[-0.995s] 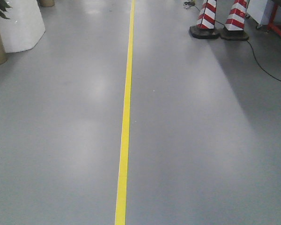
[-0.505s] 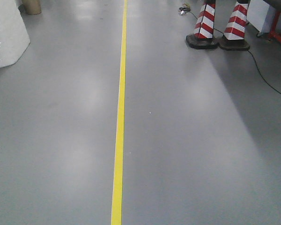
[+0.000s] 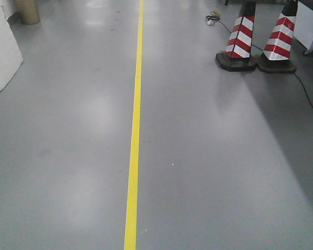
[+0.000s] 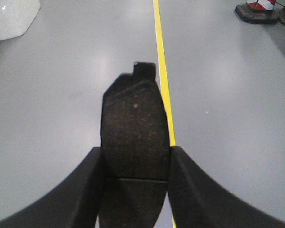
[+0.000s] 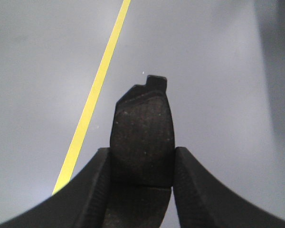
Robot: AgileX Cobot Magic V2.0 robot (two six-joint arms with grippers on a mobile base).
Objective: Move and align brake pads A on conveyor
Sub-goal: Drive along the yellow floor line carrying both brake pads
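Pinching a brake pad (image 4: pixel 135 118), my left gripper (image 4: pixel 136 157) sits narrow; my right gripper (image 5: pixel 141 156) clamps a second pad (image 5: pixel 143 123). Their lower ends are cropped.

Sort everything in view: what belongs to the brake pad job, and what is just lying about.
Job:
left pad, clamped in the left gripper
right pad, clamped in the right gripper
(conveyor not in view)

Lying about:
yellow line
striped cones
cable
white block
plant pot
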